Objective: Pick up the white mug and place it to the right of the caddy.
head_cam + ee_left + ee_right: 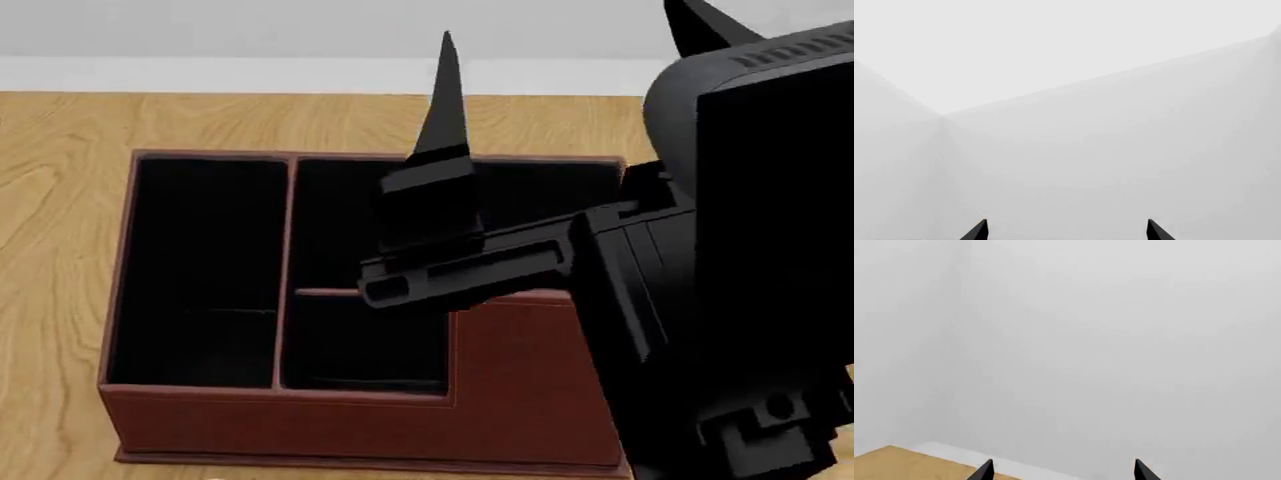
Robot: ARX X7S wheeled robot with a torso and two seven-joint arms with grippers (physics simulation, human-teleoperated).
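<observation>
The white mug is out of view but for a sliver of its rim at the head view's bottom edge, left of the middle. The caddy, a reddish-brown box with black-lined compartments and a stepped front, fills the middle of the head view on the wooden table. My right gripper is raised in front of the caddy, fingers pointing up, wide open and empty; its arm hides the caddy's right part. In the right wrist view the gripper is open and faces a pale wall. My left gripper is open and empty and faces a bare wall corner; it does not show in the head view.
A white baseboard and a pale wall run behind the table's far edge. The right wrist view catches a corner of the wooden table and the baseboard. My right arm's black body blocks the head view's right side.
</observation>
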